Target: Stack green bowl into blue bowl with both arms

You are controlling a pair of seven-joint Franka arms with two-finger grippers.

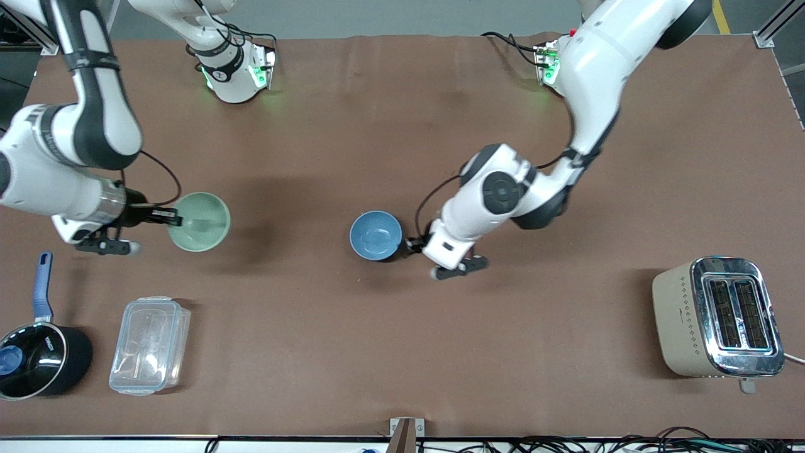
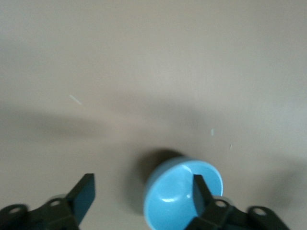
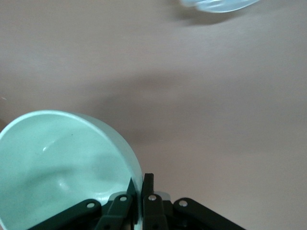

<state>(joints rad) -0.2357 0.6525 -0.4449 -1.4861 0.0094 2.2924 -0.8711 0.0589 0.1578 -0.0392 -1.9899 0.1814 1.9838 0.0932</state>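
Toaster (image 1: 717, 318), lower right of the front view, well apart from the work. Clear lidded container (image 1: 149, 345) and black saucepan (image 1: 38, 360), lower left, nearer the camera than the green bowl; neither lies between the two bowls.

Green bowl (image 1: 200, 221), centre-left of the front view: right gripper (image 1: 171, 218) pinches its rim, one finger inside, one outside, fingers nearly together (image 3: 138, 195). Bowl looks raised off the table; not certain.

Blue bowl (image 1: 376, 235), centre of the front view, sits on the table. Left gripper (image 1: 412, 243) is well above its rim, spread wide, one finger (image 2: 201, 194) over the bowl (image 2: 182, 194), not clamped.

Judgement: both bowls light, rigid, smooth-glazed, so slippery. A rim pinch is the only hold; a single-edge grip may tilt. Path between bowls is bare table.
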